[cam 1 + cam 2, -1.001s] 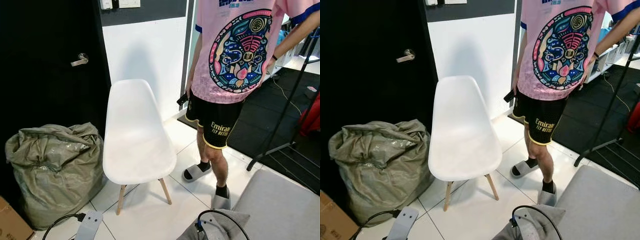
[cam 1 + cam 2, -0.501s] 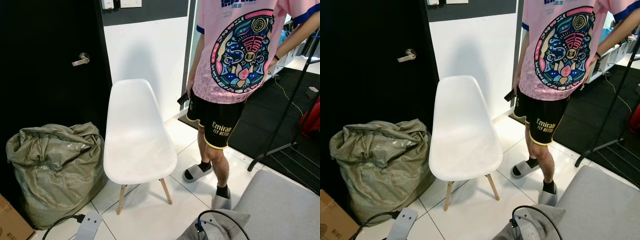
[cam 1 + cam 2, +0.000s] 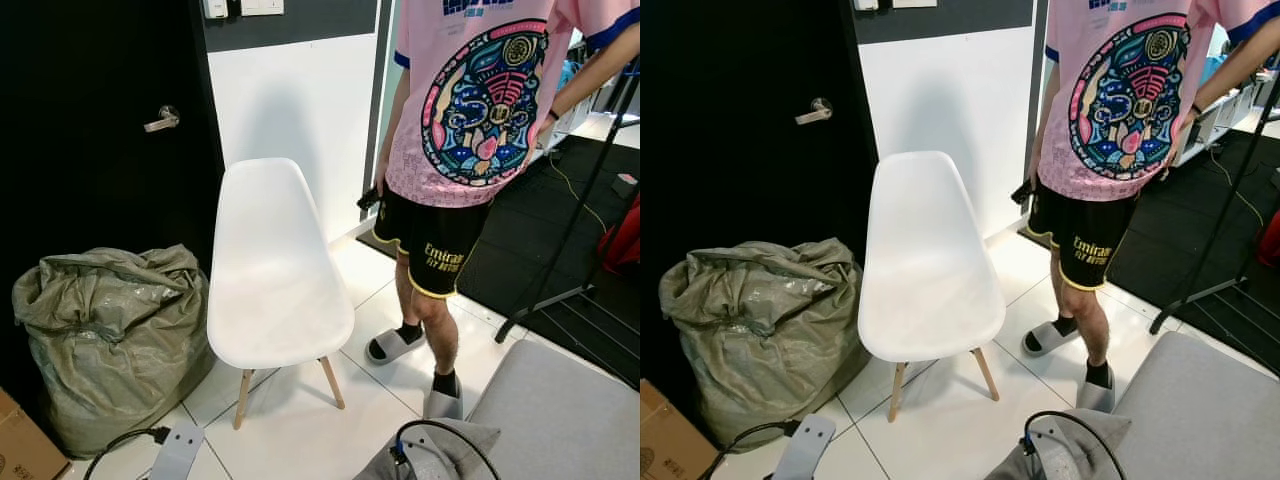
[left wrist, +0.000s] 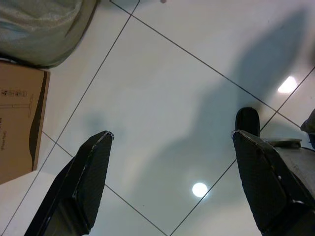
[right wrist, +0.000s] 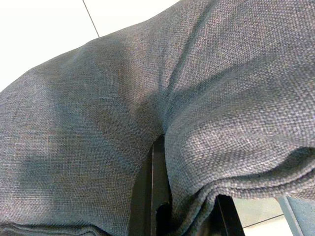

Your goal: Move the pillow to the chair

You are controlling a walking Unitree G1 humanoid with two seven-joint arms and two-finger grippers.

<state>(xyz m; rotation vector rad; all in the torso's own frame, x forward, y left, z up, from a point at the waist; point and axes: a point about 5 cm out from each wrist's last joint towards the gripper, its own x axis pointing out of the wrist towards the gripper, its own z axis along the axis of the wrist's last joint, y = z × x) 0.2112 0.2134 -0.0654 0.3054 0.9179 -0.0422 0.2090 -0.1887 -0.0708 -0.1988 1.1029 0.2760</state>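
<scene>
One chair (image 3: 270, 275), one pillow (image 5: 147, 108), one sack (image 3: 110, 335), one person (image 3: 460, 150).

Pillow (image 5: 123, 123): folds are hiding the right gripper's fingers (image 5: 156, 196).
Person (image 3: 465, 120): frame edge is cutting off above the chest.
Cardboard box (image 3: 22, 450): corner is showing, rest cropped.

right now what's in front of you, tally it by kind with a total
white plastic chair with wooden legs: 1
grey fabric pillow, held in the right gripper:: 1
olive-green stuffed sack on the floor: 1
brown cardboard box: 1
person in a pink shirt: 1
grey slippers: 2
total: 7
</scene>
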